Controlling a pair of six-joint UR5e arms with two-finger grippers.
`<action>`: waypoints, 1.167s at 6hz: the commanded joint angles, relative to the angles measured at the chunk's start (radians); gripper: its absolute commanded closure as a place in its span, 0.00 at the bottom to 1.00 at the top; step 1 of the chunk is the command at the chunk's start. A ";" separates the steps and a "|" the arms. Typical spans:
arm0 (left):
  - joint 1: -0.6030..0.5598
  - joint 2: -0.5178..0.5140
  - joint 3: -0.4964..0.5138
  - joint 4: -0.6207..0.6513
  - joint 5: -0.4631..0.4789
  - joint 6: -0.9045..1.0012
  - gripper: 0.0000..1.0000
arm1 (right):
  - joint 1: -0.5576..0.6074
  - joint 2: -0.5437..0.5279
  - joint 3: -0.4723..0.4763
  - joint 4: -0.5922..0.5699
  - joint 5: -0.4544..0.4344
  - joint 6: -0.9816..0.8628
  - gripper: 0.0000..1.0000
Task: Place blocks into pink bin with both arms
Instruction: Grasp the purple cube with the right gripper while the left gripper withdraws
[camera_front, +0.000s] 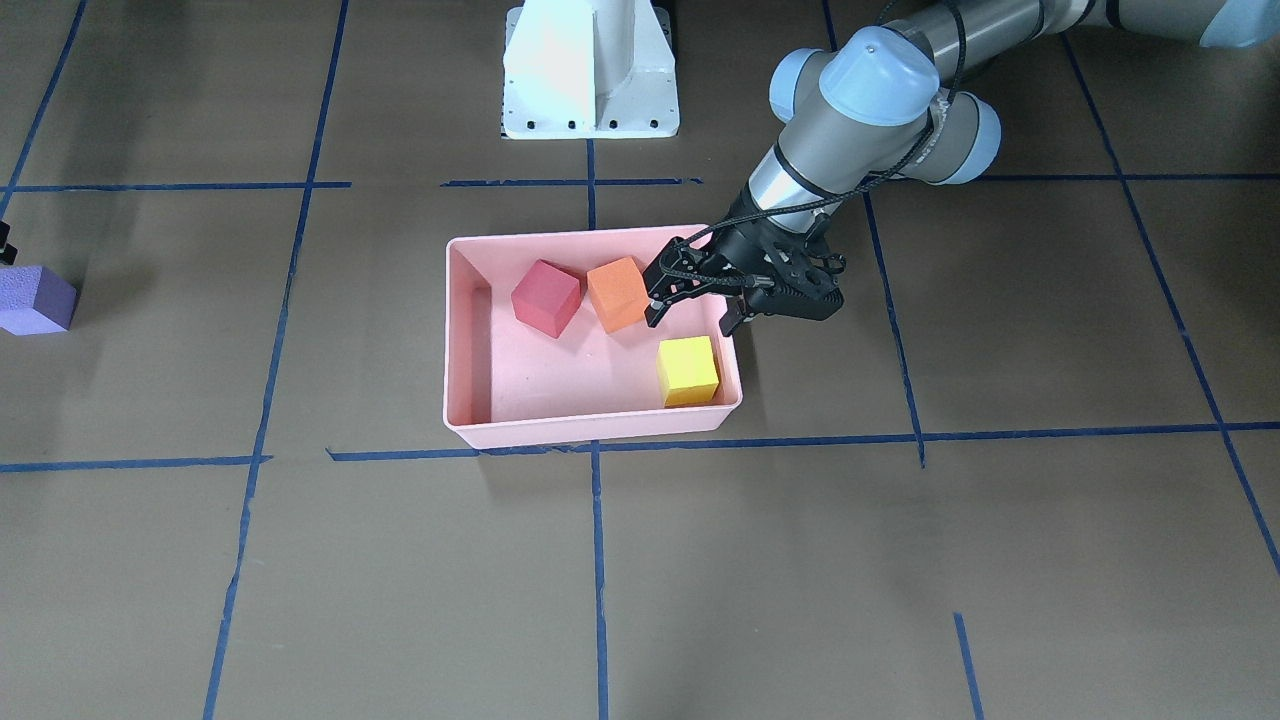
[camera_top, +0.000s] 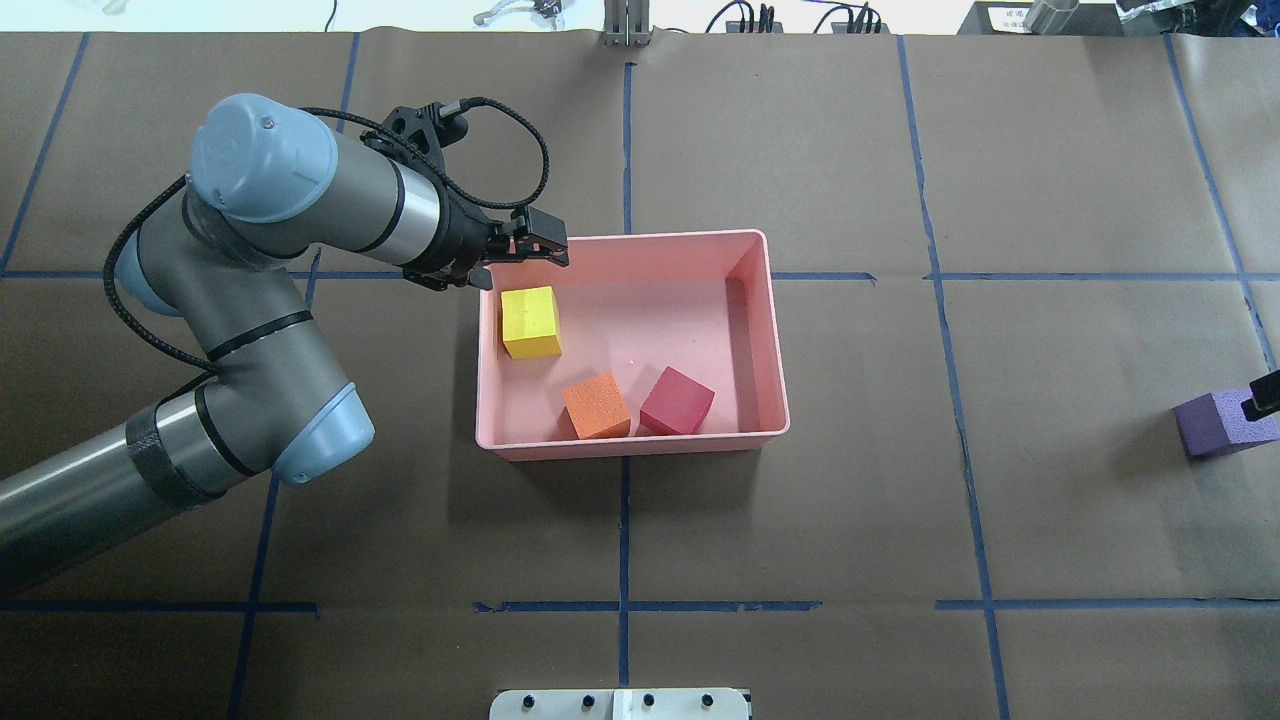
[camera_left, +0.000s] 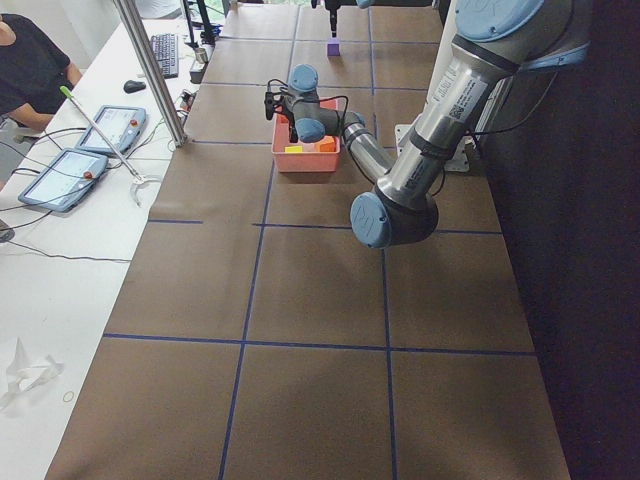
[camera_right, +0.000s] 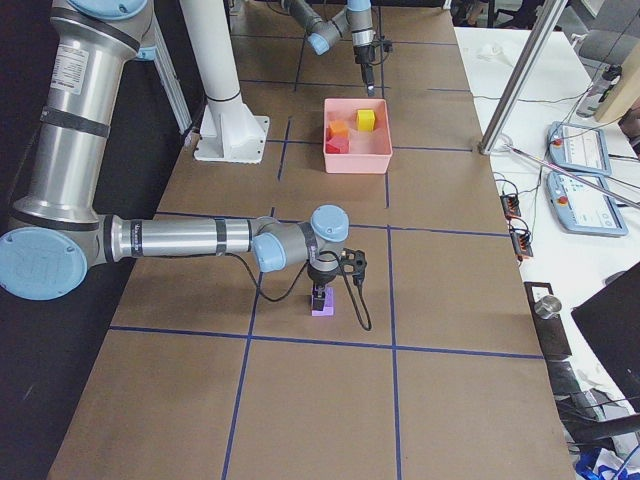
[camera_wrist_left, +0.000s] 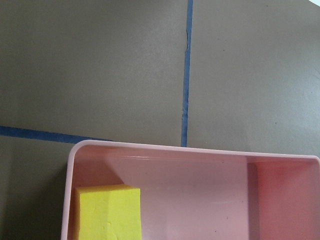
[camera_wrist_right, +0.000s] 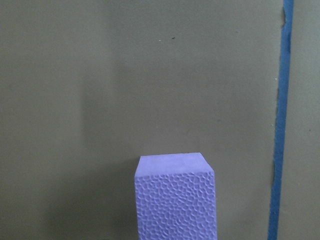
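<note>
Front view: my left claw (camera_front: 690, 322) hangs spread wide and empty above the pink bin (camera_front: 590, 432), which holds the red block (camera_front: 546, 297), orange block (camera_front: 617, 293) and yellow block (camera_front: 688, 370).

Overhead: the purple block (camera_top: 1225, 422) sits on the counter (camera_top: 800, 520) well right of the bin. My right claw (camera_top: 1264, 394) is at it, but I cannot tell its opening.

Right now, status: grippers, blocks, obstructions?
Left gripper open above yellow block. Right gripper at purple block, grip unclear. Red block, orange block also in pink bin.

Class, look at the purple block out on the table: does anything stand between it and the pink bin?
Nothing visible does. Between the purple block and the pink bin lies only brown table crossed by blue tape lines. The left hand hangs at the bin's other end, near the yellow block, off that path.
</note>
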 joint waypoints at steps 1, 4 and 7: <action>0.000 0.000 -0.003 0.000 0.000 0.000 0.00 | -0.028 0.027 -0.095 0.113 -0.017 -0.003 0.00; -0.002 -0.001 -0.023 0.000 0.000 -0.008 0.00 | -0.030 0.030 -0.143 0.141 -0.010 0.018 0.00; -0.090 0.107 -0.171 -0.003 -0.008 0.003 0.00 | -0.037 0.031 -0.146 0.141 -0.005 0.018 0.05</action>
